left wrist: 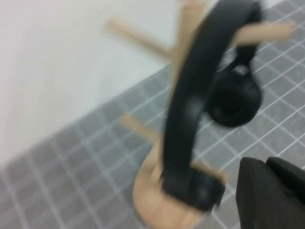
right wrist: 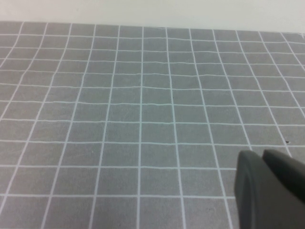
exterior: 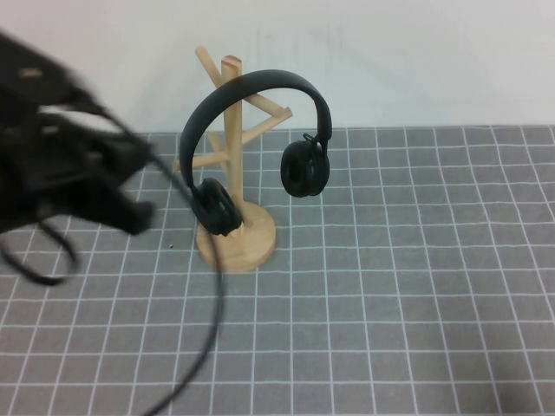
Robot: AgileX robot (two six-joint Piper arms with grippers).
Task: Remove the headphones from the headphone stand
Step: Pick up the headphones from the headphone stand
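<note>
The black headphones hang on the light wooden headphone stand, the headband over the top pegs, one ear cup by the round base and the other hanging to the right. My left gripper is left of the stand, a short way from the lower ear cup, shut and empty. In the left wrist view the headphones and stand are close in front of the left gripper. My right gripper shows only in the right wrist view, shut and empty over bare mat.
A grey mat with a white grid covers the table up to a white wall at the back. The left arm's black cable loops down across the mat in front of the stand.
</note>
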